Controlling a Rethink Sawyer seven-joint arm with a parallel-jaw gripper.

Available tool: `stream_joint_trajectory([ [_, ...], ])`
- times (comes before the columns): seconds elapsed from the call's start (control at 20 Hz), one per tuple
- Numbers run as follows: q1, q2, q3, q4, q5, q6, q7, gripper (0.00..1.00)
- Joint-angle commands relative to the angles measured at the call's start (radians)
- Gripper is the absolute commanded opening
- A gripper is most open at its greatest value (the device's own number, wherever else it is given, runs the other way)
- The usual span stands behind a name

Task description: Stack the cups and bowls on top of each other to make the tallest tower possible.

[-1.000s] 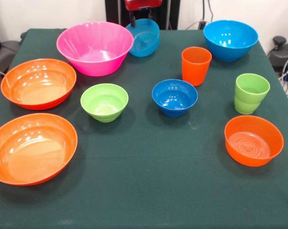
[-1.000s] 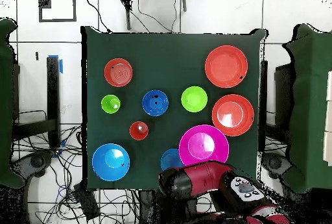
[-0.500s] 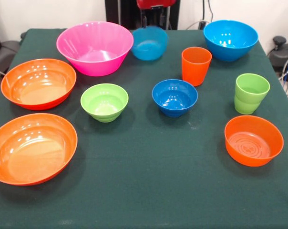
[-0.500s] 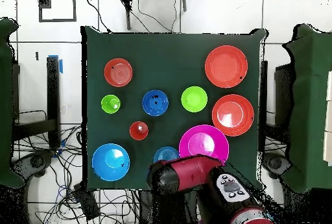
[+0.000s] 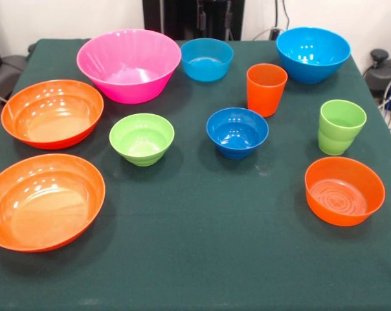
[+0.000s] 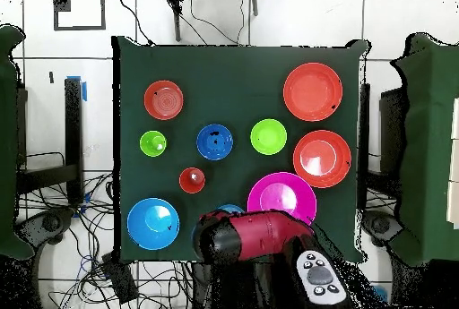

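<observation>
Red arm (image 6: 255,236) over table edge (image 6: 269,256)

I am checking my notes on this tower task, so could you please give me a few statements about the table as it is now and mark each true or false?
1. The big pink bowl sits nested inside an orange bowl. False: it stands alone on the table, and nothing is stacked.
2. The orange cup stands upright. True.
3. The lime green cup lies on its side. False: it stands upright, open end up.
4. The dark blue bowl stands between the small lime green bowl and the lime green cup in the front view. True.
5. The smaller sky blue bowl sits on the table beside the pink bowl. True.
</observation>
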Motion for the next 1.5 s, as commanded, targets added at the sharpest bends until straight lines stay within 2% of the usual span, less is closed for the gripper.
stream_joint_trajectory([
  [0.05,0.053,-0.044,0.094,0.023,0.103,0.122,0.083,1.0],
  [0.55,0.095,-0.005,0.072,0.026,0.15,0.036,0.121,1.0],
  [1.0,0.222,0.18,-0.053,-0.03,0.095,-0.185,0.202,1.0],
  [1.5,0.277,0.336,-0.136,-0.091,0.086,-0.35,0.17,1.0],
])
